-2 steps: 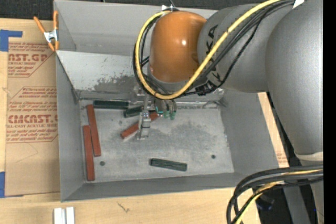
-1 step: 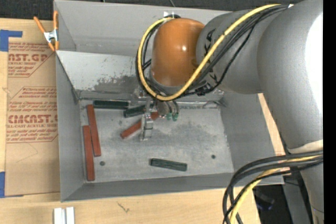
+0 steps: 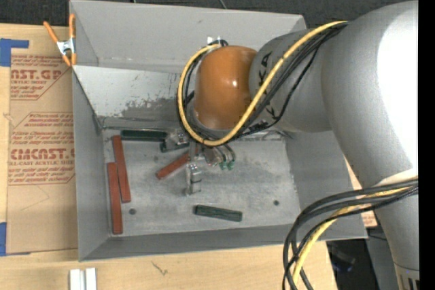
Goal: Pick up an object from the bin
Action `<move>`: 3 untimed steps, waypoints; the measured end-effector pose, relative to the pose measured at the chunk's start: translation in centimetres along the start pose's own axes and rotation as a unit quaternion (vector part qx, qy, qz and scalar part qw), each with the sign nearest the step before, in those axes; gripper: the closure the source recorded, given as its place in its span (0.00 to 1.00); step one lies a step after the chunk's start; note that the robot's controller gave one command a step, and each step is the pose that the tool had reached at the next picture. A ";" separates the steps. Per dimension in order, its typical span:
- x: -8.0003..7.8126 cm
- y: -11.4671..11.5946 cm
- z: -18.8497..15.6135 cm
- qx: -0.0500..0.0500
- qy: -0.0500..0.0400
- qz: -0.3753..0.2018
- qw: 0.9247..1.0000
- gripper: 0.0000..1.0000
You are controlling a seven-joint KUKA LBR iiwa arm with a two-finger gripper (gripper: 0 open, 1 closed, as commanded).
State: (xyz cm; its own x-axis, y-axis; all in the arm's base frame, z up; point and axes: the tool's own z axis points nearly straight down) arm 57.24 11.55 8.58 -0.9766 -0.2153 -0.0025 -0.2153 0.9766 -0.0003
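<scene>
There, the gripper [image 3: 194, 177] was seen beside a short red stick [image 3: 172, 167] in the bin [image 3: 122, 86]; its opening could not be told.

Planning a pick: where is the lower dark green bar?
Camera view: the dark green flat bar lies by the lower wall of the grey metal bin, below the tool.

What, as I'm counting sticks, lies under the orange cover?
A red-brown stick pokes out below its left edge on the bin floor; whatever lies directly beneath the orange cover is hidden.
</scene>
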 end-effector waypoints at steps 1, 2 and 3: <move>-1.7 -1.6 1.2 -0.001 -0.004 -0.072 0.997 1.00; -1.5 -1.7 1.4 -0.001 -0.001 -0.071 0.997 0.00; -1.7 -1.7 1.2 -0.001 -0.004 -0.071 0.997 1.00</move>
State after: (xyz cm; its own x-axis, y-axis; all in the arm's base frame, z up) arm 59.26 10.29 7.34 -0.9363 -0.3510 -0.0112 -0.3511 0.9364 0.0008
